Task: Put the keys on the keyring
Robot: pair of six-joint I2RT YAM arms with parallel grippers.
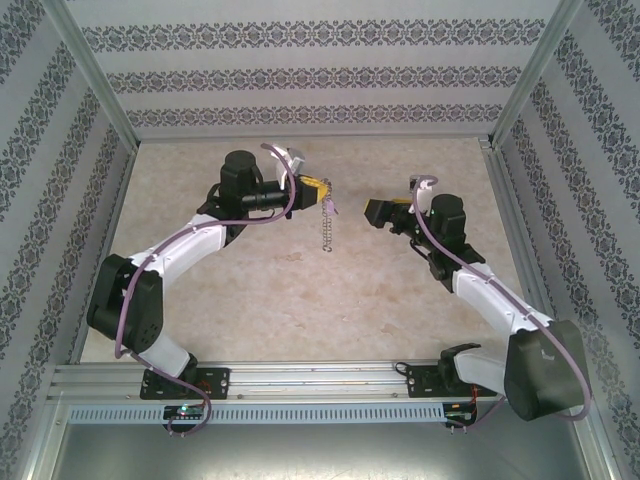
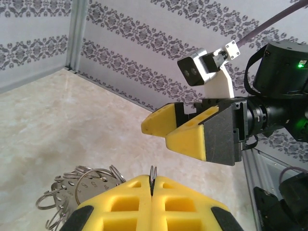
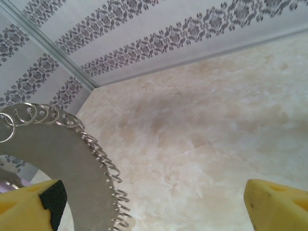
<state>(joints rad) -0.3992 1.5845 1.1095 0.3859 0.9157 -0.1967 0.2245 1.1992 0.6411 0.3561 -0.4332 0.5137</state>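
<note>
Left hand (image 1: 318, 192) is clamped shut, its yellow fingers (image 2: 125, 204) pressed together on the thin top edge of the keyring (image 1: 326, 228), over the far half of the pale marbled tabletop (image 1: 300, 310). In the top view the keyring hangs straight down below those fingers, seen edge-on like a short chain. The left wrist view shows the metal edge caught in the seam between the two pads, with a cluster of small split rings bunched low to the left of them. Just to the right, across a small gap, the right hand (image 1: 372, 211) faces the left one with its fingers spread wide and nothing between them. In the right wrist view the keyring's flat grey band, edged with small loops, curves beside the fingertip (image 3: 29, 202) at the picture's lower left; whether they touch I cannot tell.
</note>
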